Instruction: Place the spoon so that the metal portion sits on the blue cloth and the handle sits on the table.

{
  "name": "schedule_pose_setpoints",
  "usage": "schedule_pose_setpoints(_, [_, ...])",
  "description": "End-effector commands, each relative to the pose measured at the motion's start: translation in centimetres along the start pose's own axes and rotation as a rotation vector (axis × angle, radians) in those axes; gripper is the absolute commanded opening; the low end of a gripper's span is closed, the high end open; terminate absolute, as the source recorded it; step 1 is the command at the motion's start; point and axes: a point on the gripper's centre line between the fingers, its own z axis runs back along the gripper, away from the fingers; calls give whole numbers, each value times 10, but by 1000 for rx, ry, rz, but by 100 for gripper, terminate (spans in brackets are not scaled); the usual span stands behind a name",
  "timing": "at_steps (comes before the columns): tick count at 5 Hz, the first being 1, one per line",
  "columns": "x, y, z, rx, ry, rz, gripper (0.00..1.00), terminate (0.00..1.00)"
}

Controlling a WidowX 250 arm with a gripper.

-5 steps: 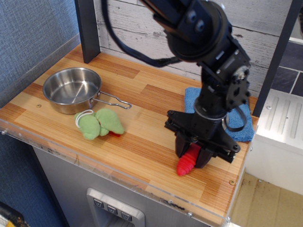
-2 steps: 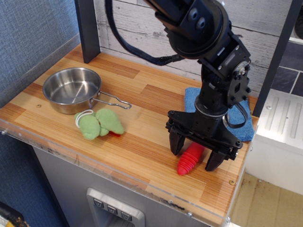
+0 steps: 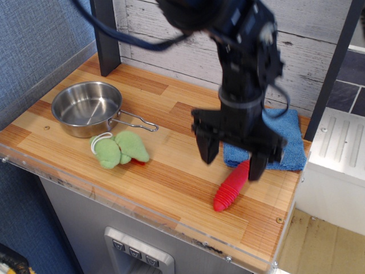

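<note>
One spoon (image 3: 232, 186), red handle (image 3: 230, 190) flat on the table (image 3: 171, 171) just under the claw (image 3: 232, 157), which hangs spread wide, holding nothing. Metal portion hidden behind the claw. One blue cloth (image 3: 285, 149) behind it. One pan (image 3: 88, 108) and one green plush (image 3: 118, 149) well left.

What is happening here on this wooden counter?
A black robot arm's gripper hangs open above the striped wooden table, holding nothing. The short spoon with the ribbed red plastic handle lies on the wood, pointing up toward the folded blue microfibre cloth. One of the fingers hides the spoon's metal end, so I cannot tell whether it rests on the cloth. A round steel pan and a green plush toy sit to the left.
</note>
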Motion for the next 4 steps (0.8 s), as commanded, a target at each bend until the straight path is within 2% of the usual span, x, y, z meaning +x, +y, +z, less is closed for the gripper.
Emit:
schedule_pose_setpoints(1, [1, 6, 35, -39, -94, -8, 100, 0])
schedule_pose_setpoints(3, [1, 6, 35, -39, -94, -8, 100, 0])
schedule_pose_setpoints(4, [1, 6, 35, -39, -94, -8, 100, 100])
